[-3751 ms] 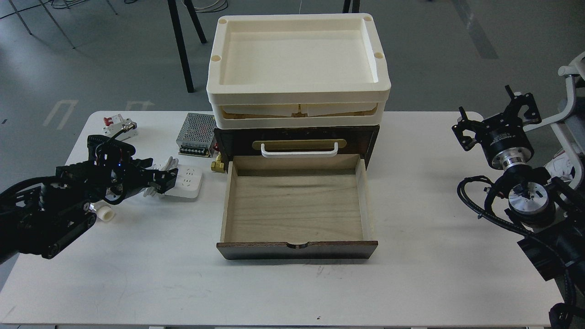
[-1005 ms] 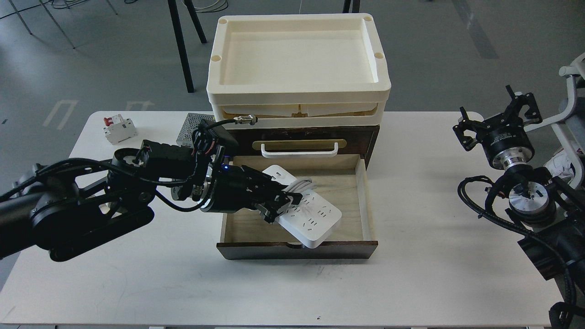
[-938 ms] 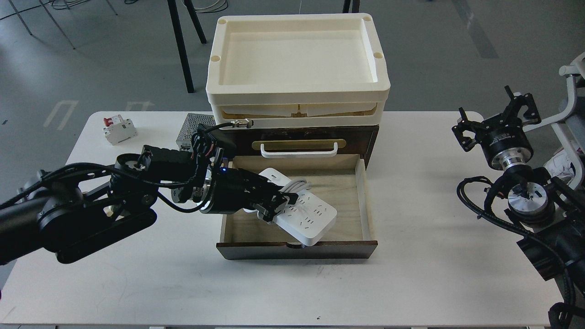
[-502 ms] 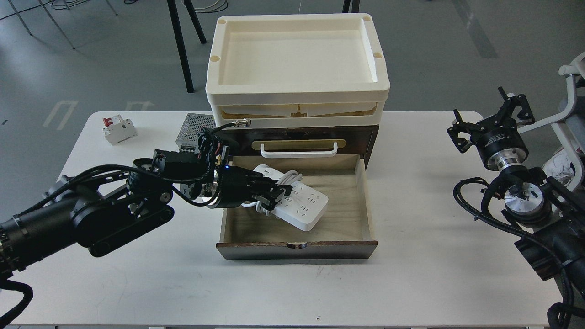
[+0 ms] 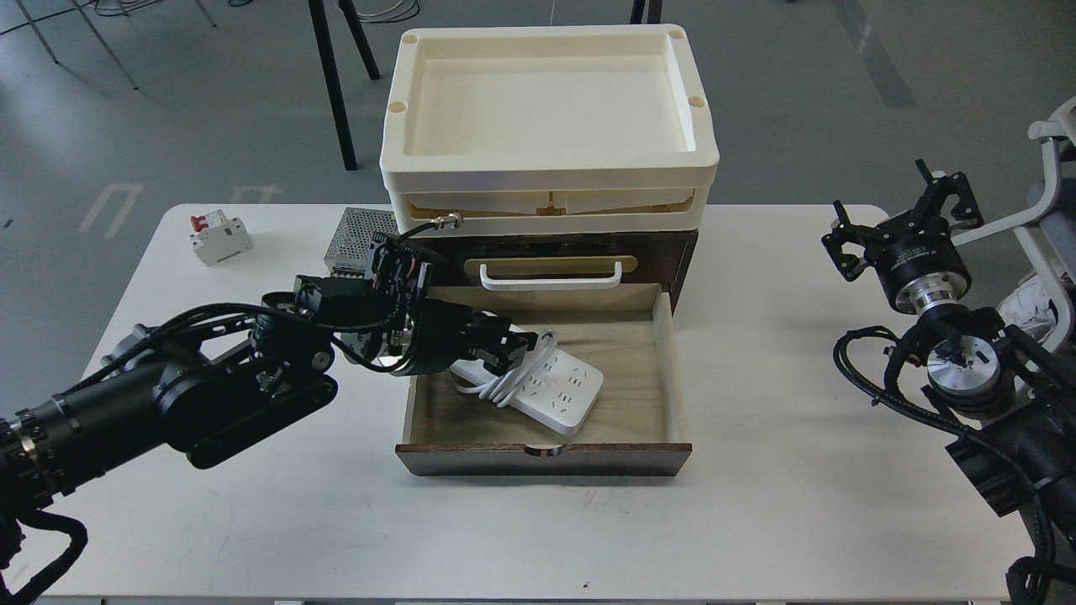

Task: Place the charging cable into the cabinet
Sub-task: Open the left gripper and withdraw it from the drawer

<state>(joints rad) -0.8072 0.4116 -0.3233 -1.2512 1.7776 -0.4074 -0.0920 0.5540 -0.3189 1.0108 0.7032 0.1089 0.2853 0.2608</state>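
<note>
Fingers (image 5: 514, 346) of your left gripper (image 5: 508, 349) are spread a little above the back-left end of the charging cable (image 5: 551, 388). Whether they touch the looped cord there, you cannot tell from the head view; nothing reads as clamped between them. The left arm reaches in over the left wall of the drawer (image 5: 670, 370).

The charging cable lies on the drawer floor, set diagonally, socket face up. Its white cord is bunched across its left half, and its right end points toward the drawer's front-right.

The drawer is pulled out of the cabinet (image 5: 672, 252) toward you. The white handle (image 5: 551, 277) sits on the brass plate above it. The cream trays (image 5: 546, 181) are stacked on the cabinet top.

Your right gripper (image 5: 904, 223) is held off the counter's (image 5: 756, 521) right edge, well apart from the cabinet. Its fingers stand apart with nothing between them.

On the counter's left-back area you have a circuit breaker (image 5: 218, 238) with a red switch. A perforated metal power supply (image 5: 357, 235) sits just beside the cabinet's left side.
</note>
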